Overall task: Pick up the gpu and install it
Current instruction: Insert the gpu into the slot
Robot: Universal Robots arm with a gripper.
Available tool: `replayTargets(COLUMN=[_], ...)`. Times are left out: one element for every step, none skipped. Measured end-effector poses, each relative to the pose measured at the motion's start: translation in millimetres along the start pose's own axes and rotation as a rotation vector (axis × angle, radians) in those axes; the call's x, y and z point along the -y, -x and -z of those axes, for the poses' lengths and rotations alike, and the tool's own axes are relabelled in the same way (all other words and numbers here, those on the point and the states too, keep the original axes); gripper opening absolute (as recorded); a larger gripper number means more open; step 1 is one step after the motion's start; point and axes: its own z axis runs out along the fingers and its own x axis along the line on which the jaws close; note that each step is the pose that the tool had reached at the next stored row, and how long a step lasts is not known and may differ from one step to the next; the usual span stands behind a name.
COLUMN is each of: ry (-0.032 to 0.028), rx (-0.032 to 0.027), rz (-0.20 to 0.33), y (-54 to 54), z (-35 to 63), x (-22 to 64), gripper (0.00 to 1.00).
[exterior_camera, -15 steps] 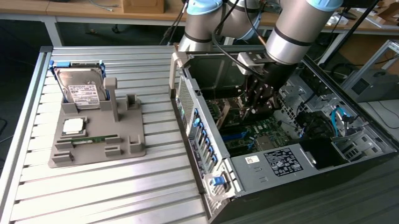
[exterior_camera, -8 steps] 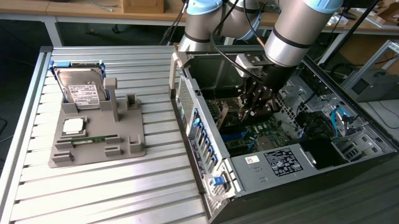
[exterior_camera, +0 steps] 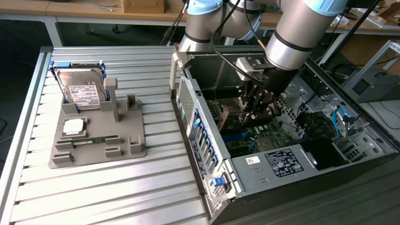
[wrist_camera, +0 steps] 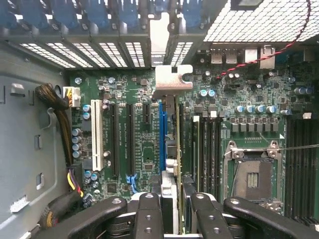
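The gripper [wrist_camera: 172, 211] reaches down inside the open computer case [exterior_camera: 206, 140] and its fingers [wrist_camera: 147, 214] pinch the gpu [wrist_camera: 172, 149] edge-on between them, the card standing upright over the motherboard [wrist_camera: 134, 144] with its silvery bracket [wrist_camera: 172, 79] close to the case's slotted rear wall. The card hangs just beside the blue slot [wrist_camera: 162, 134] (whether it touches the slot I cannot tell), with the CPU socket [wrist_camera: 251, 177] on its other side. On the exterior view's left, well apart on the slatted table [exterior_camera: 112, 187], the grey holder tray [exterior_camera: 131, 150] carries the hard drive [exterior_camera: 84, 91].
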Motion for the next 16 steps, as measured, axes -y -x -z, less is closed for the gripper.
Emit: replayTargets(ry=[0.0, 0.0, 0.0, 0.0, 0.0, 0.0, 0.0, 0.0, 0.0, 0.0, 0.0, 0.0, 0.0, 0.0, -0.0001, 0.0], rx=[0.0, 0.0, -0.0001, 0.0, 0.0, 0.0, -0.0001, 0.0, 0.0, 0.0, 0.0, -0.0001, -0.0002, 0.0, 0.0001, 0.0], rz=[0.0, 0.0, 0.0, 0.0, 0.0, 0.0, 0.0, 0.0, 0.0, 0.0, 0.0, 0.0, 0.0, 0.0, 0.0, 0.0], y=[-1.4, -2.6, -3.5, -4.4, -4.7, -5.0, -5.4, -5.6, -5.9, -6.2, -6.3, -6.4, -6.5, -6.5, -6.5, -6.5], z=[-0.1, -0.1, -0.1, -0.3, -0.3, -0.3, -0.3, -0.4, -0.5, -0.6, -0.7, -0.9, -1.2, -1.8, -2.4, -3.2], x=[-1.1, -2.1, -3.0, -4.4, -5.4, -6.6, -7.9, -9.4, -11.1, -12.5, -13.4, -14.5, -15.7, -16.6, -17.2, -17.8], gripper=[0.27, 0.27, 0.27, 0.27, 0.27, 0.27, 0.27, 0.27, 0.27, 0.27, 0.27, 0.27, 0.27, 0.27, 0.27, 0.27])
